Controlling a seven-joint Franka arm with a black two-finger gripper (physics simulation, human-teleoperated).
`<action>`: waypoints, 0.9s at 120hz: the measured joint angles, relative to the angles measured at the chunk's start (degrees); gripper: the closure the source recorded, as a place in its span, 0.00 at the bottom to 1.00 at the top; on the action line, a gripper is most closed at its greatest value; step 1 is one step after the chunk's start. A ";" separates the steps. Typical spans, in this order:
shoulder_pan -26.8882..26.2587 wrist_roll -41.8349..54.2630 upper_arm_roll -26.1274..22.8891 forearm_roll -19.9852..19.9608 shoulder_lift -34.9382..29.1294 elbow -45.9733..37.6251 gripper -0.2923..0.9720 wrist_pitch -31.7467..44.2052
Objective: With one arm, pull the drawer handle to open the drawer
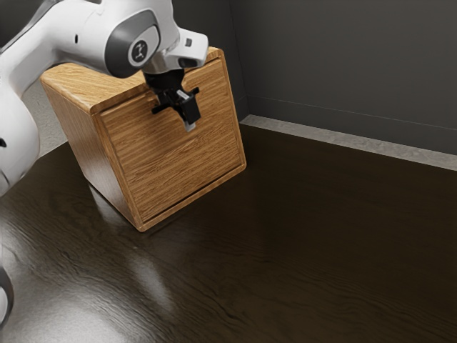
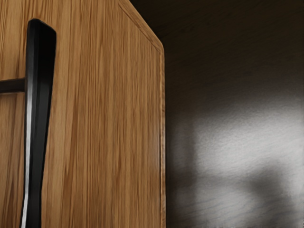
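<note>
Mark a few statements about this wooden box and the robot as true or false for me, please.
1. The cabinet is made of light brown wood. True.
2. The table under it is white. False: it is dark brown wood.
3. The gripper is at the upper part of the cabinet's front. True.
4. The drawer handle is red. False: it is black.
5. The arm is mostly white. True.
</note>
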 joint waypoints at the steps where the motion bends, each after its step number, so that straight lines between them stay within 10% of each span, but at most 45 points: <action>1: -0.03 0.00 0.01 0.00 0.00 -0.01 0.23 0.00; 108: -7.73 0.30 0.32 -0.17 -0.96 -1.38 0.23 -0.12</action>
